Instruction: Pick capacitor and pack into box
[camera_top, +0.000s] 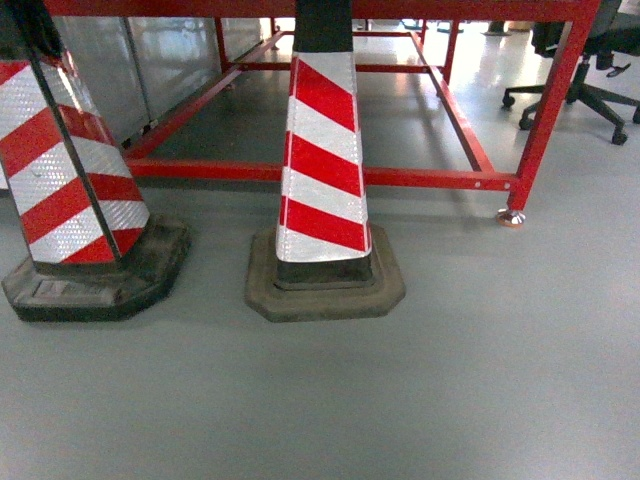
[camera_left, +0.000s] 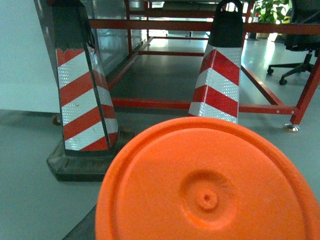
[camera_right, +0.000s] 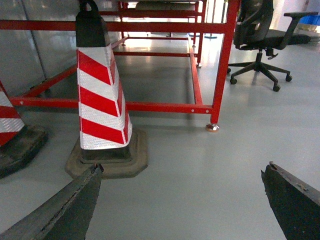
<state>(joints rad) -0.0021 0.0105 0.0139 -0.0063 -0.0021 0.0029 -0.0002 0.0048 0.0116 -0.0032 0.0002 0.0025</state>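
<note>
The capacitor (camera_left: 207, 187) was not caught in the head view, where a striped cone (camera_top: 322, 165) was seen on the grey floor (camera_top: 480, 380), a red frame (camera_top: 420, 178) behind it. In the left wrist view, its orange end face was seen close before the cone; the left gripper was closed on it. In the right wrist view, the right gripper (camera_right: 183, 169) was held wide apart right of the cone.

No readable text, labels, brands or numbers in any view. Only markings: red-and-white diagonal reflective stripes on the two traffic cones (camera_top: 322, 160) (camera_top: 60, 170), no lettering on them. Orange disc (camera_left: 207, 185) in the left wrist view is plain, moulded rings only, no print.
</note>
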